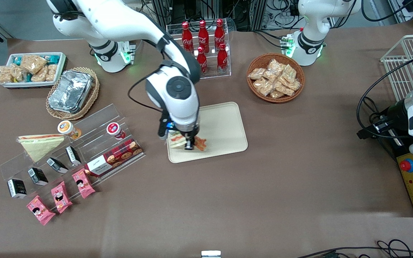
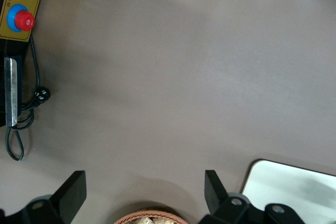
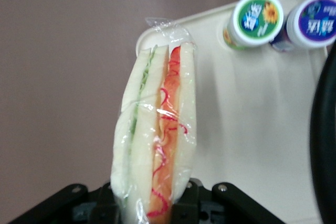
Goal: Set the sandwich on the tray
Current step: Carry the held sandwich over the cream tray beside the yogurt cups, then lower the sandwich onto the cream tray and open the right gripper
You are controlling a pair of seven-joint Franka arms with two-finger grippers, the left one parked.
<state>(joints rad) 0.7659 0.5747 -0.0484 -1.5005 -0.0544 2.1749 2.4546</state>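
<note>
The right arm's gripper (image 1: 188, 143) pinches the clear-wrapped wedge sandwich (image 3: 157, 145) over the large cream-beige plastic tray (image 1: 224, 125), near the frame centre.

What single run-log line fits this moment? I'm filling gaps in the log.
phase: placing | gripper: shut on sandwich, over tray | sandwich: held, not released

Wicker basket (image 1: 275, 77) of snack packets; red bottles (image 1: 206, 40) in clear rack; foil container (image 1: 71, 91); two small cups (image 3: 281, 20); pink packets (image 1: 61, 196) nearest the front camera.
</note>
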